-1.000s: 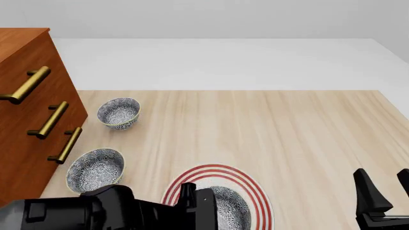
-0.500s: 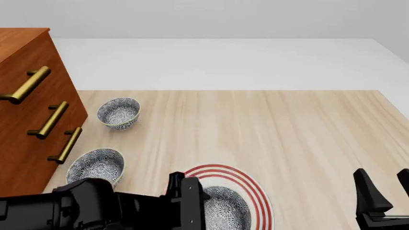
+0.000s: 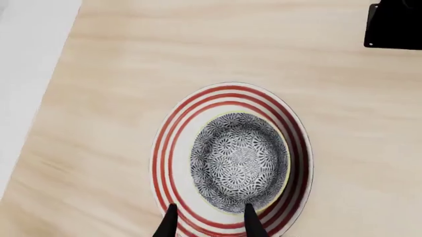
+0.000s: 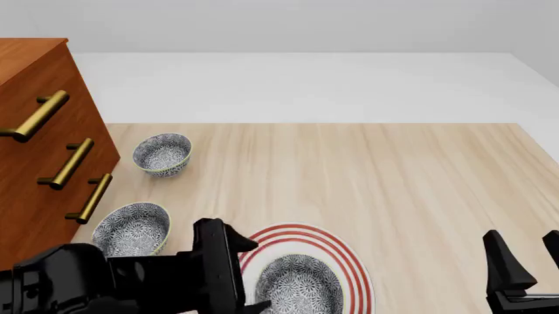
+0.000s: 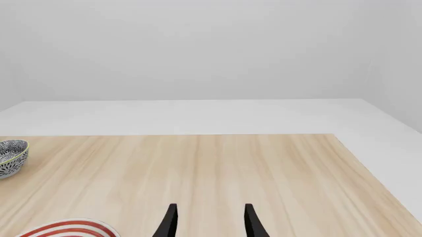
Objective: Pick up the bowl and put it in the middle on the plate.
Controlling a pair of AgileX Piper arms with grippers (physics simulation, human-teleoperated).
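Observation:
The bowl [image 3: 239, 162] with the grey-blue floral pattern sits upright on the plate [image 3: 167, 148], roughly centred inside its red rings. From the front, the bowl [image 4: 297, 285] and the plate [image 4: 297, 231] are at the table's near edge. My left gripper [image 3: 208, 224] is open and empty, its fingertips over the plate's rim just clear of the bowl; in the front view this left gripper [image 4: 246, 275] is beside the plate's left edge. My right gripper [image 4: 527, 258] stands open and empty at the near right, far from the plate; the right gripper [image 5: 208, 222] holds nothing.
Two look-alike bowls stand at the left: one bowl [image 4: 163, 154] farther back, another bowl [image 4: 131, 229] by the wooden drawer cabinet [image 4: 35, 150] with brass handles. The farther bowl [image 5: 12, 157] also shows in the right wrist view. The right arm's body [image 3: 394, 24] shows in the left wrist view.
My left arm has drawn back to the left, away from the bowl, uncovering the bowl and plate. The bowl stays on the plate. The right arm has not moved.

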